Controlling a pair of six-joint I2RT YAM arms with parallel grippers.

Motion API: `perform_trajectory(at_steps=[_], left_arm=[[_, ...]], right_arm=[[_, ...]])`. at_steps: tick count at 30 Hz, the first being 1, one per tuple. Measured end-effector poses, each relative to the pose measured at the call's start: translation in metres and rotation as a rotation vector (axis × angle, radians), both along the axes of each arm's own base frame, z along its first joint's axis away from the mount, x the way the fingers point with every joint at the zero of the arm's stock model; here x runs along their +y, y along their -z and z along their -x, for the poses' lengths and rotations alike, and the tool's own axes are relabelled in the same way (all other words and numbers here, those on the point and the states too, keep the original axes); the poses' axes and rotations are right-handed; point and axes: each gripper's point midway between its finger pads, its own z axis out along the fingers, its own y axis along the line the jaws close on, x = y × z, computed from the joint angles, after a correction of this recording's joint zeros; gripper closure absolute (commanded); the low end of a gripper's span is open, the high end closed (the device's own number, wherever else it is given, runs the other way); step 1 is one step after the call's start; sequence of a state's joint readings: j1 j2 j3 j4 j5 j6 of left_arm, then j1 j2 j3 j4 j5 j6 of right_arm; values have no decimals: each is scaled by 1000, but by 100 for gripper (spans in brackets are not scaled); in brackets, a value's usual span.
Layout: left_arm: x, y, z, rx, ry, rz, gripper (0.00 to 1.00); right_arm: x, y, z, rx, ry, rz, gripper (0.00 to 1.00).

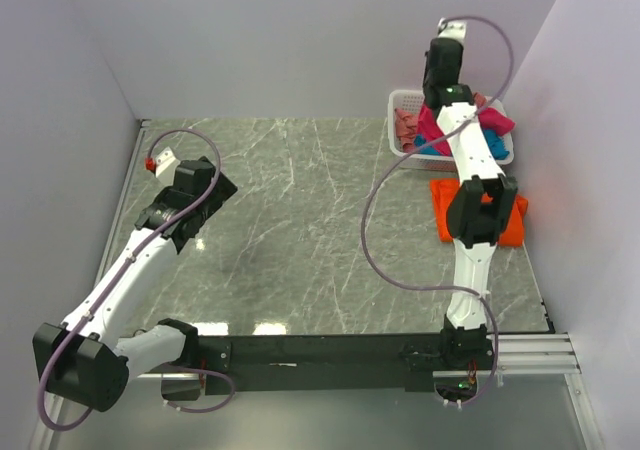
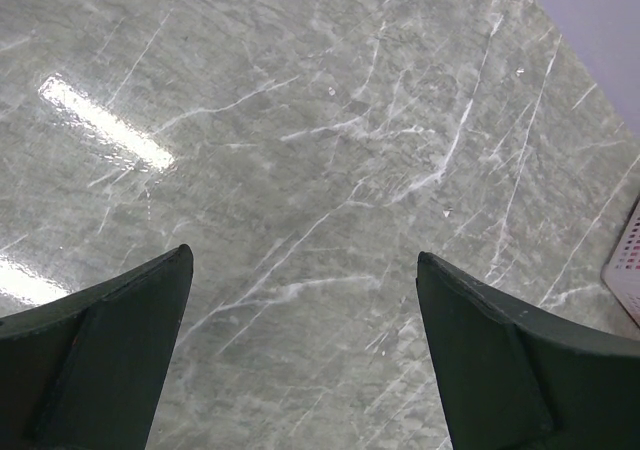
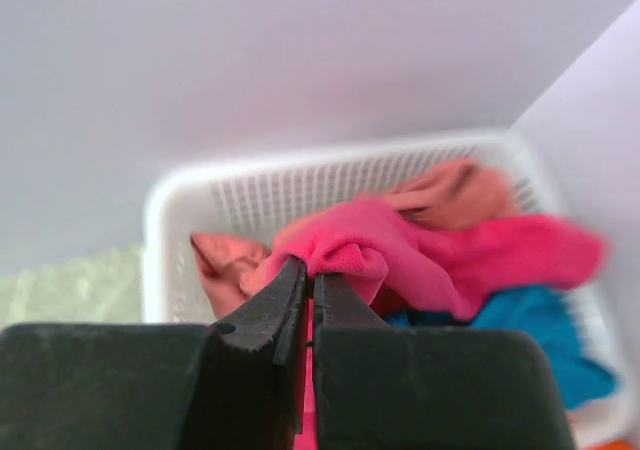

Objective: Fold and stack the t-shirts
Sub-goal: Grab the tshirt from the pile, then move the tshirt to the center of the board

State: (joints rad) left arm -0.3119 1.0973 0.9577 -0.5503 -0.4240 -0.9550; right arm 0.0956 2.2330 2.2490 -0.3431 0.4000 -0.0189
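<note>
Grey marble surface (image 1: 300,230), white walls round it. Left claw (image 2: 302,255) hovers over the left side, spread wide and holding nothing. I'd guess it's parked there to take a corner once a shirt comes across. Orange t-shirt (image 1: 441,218) lies folded by the right edge, just in front of the basket (image 3: 300,185), which reads as the stack base. Basket is in the far right corner, with the salmon t-shirt (image 3: 450,192), magenta t-shirt (image 3: 400,250) and teal t-shirt (image 3: 540,325) bunched inside. Right claw (image 3: 308,265) is pressed together, pinching a fold of the magenta one at the top of the pile. Looks like the next shirt to pull out.
</note>
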Motion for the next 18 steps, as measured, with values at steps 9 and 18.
perform_trajectory(at_steps=[9, 18], left_arm=[[0, -10, 2, -31, 1, 10, 1], [-3, -35, 11, -110, 26, 65, 1]], right_arm=[[32, -169, 73, -257, -52, 84, 100], [225, -303, 235, -539, -585, 13, 100]])
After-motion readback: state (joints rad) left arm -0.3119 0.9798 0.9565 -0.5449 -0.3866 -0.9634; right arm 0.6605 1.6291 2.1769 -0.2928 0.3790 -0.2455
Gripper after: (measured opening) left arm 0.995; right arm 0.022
